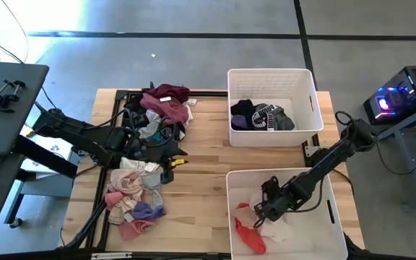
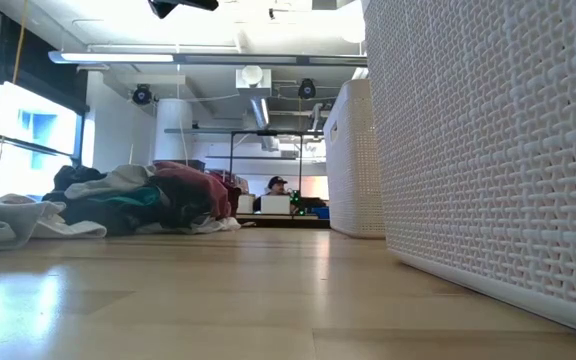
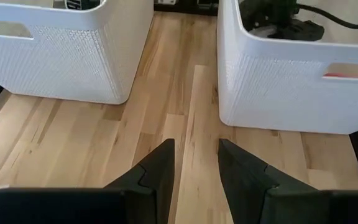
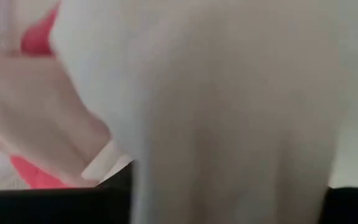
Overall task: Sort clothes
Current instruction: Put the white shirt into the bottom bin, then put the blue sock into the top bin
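- White fabric filled my right wrist view almost edge to edge, pressed close against the lens, with slivers of a red garment (image 4: 36, 38) behind it.
- My right pincer (image 1: 266, 209) hung low inside the near white bin (image 1: 338, 231), just over a white garment (image 1: 276, 231) and beside the red garment (image 1: 250, 235) lying at that bin's left side. Its fingers stood partly apart, but I could not tell whether they gripped any cloth.
- My left pincer (image 3: 196, 171) sat at the left of the wooden counter (image 1: 208, 162), well above the heap of clothes, pointing right toward the gap between the two bins. Its fingers (image 3: 160, 168) stood apart with nothing between them, only bare wood showing in the gap.
- The far white bin (image 1: 309, 87) held dark garments (image 1: 248, 112): black, purple, grey and a striped piece.
- On the counter's left lay the unsorted clothes: a maroon and black pile (image 1: 163, 108) toward the far edge, and a pink, cream and purple pile (image 1: 132, 198) nearer.
- From counter height, the same heap (image 2: 138, 200) showed at the left, with the bins' woven walls (image 2: 488, 150) at the right.
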Tool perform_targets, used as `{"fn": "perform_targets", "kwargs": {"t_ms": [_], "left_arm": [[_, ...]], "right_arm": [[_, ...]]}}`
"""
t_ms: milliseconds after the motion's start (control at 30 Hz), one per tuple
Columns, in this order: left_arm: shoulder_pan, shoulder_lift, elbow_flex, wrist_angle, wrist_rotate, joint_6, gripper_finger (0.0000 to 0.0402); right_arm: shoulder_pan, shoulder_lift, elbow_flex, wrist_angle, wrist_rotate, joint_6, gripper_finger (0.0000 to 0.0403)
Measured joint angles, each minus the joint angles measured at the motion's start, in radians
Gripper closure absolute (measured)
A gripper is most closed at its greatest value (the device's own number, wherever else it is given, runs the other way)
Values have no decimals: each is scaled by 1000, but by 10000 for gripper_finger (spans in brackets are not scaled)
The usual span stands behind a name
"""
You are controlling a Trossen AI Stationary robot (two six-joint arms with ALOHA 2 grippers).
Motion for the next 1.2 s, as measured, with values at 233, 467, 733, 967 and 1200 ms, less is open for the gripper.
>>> {"fn": "perform_targets", "kwargs": {"t_ms": [233,467,733,967,1200], "left_arm": [[-1,0,0,7,0,1,289],[-1,0,0,7,0,1,289],[-1,0,0,6,8,0,289],[-1,0,0,5,177,-2,289],[-39,0,1,-84,486,176,295]], "right_arm": [[3,-27,122,-31,-45,-14,250],[1,-30,301,-177,65,-37,250],[-19,-30,455,-270,332,-176,249],[-58,-29,482,-156,773,-382,249],[-108,-27,482,301,931,-960,249]]}}
